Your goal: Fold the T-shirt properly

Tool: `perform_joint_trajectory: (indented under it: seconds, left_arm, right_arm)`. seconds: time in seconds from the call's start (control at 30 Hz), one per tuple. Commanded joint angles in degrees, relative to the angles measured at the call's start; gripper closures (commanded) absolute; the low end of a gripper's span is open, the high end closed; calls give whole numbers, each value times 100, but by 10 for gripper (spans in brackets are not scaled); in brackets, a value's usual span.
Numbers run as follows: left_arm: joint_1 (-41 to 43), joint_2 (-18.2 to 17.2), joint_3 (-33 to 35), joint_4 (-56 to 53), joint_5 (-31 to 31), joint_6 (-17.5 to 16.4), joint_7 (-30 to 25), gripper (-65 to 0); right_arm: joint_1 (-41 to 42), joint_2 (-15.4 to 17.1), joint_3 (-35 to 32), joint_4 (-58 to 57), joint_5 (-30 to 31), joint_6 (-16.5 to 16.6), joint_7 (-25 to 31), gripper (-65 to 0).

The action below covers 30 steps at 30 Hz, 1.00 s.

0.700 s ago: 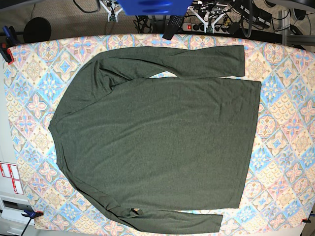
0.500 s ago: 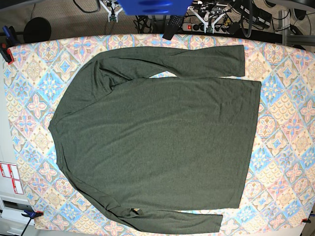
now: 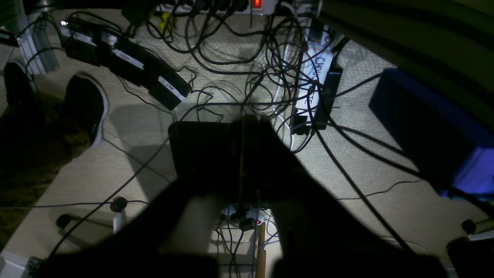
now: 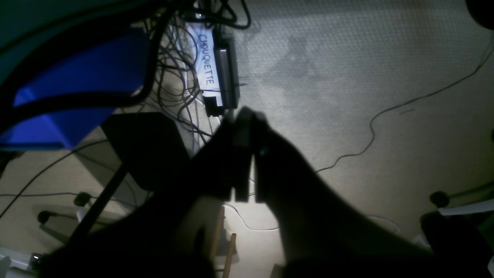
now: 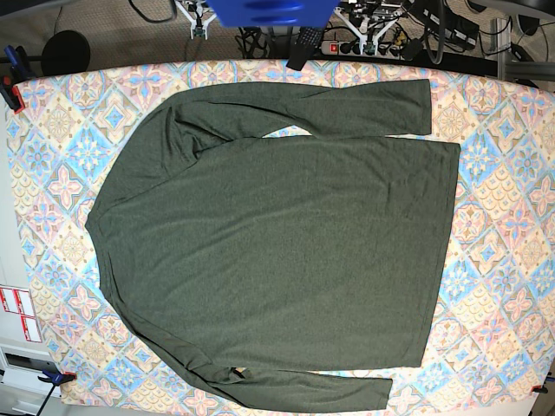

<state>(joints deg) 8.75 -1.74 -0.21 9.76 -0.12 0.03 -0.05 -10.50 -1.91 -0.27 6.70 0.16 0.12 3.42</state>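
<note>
The T-shirt (image 5: 286, 251), dark olive green with long sleeves, lies spread flat on the patterned table (image 5: 503, 260). Its neck is at the left and its hem at the right. One sleeve runs along the far edge, the other along the near edge. In the left wrist view my left gripper (image 3: 243, 125) is a dark silhouette with its jaws pressed together, hanging over the floor with nothing in it. My right gripper (image 4: 247, 117) is likewise shut and empty above the carpet. Neither wrist view shows the T-shirt.
Beyond the table's far edge stands a blue box (image 5: 273, 10), with tangled cables (image 3: 239, 50) and a power strip (image 3: 256, 4) on the floor. A black shoe (image 3: 87, 104) stands at the left. Clamps (image 5: 10, 91) hold the cloth corners.
The T-shirt lies as before. A white arm part at the top right of the base view has shifted slightly.
</note>
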Motion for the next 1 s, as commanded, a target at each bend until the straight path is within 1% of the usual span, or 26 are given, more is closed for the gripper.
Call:
perform_joint_trajectory:
  seconds: [0.0, 0.23, 0.37, 0.47, 0.53, 0.6, 0.63, 0.7, 0.87, 0.97]
  left_arm:
    - [35, 11, -1, 13, -19, 19, -8, 0]
    - [43, -6, 8, 13, 34, 19, -8, 0]
    - [202, -147, 8, 48, 34, 19, -8, 0]
    - [624, -305, 16, 593, 34, 19, 1, 0]
    - [949, -420, 16, 1103, 34, 19, 27, 0]
    - [1336, -543, 16, 1683, 34, 19, 27, 0]
    - [1511, -604, 16, 1921, 16, 19, 27, 0]
    - [1775, -710, 16, 2281, -19, 19, 36, 0]
    - [2435, -930, 16, 3134, -19, 19, 36, 0]
    - [2918, -1000, 16, 3837, -28, 19, 36, 0]
  right_arm:
    - [-53, -15, -12, -24, -3, -8, 32, 0]
    - [-62, -15, -12, -24, -3, -8, 32, 0]
    - [-106, 178, -12, -24, -3, -8, 32, 0]
    - [-238, 336, -12, -15, -12, -8, 49, 0]
    - [-422, 363, -12, 143, -12, -8, 58, 0]
    - [-748, 407, -12, 574, -3, -8, 32, 0]
    - [-897, 495, -12, 785, -3, -8, 32, 0]
    - [-1134, 565, 23, 1145, -3, -8, 32, 0]
    - [-1926, 600, 32, 2051, -3, -8, 32, 0]
    - [-2392, 793, 41, 2833, 23, -8, 32, 0]
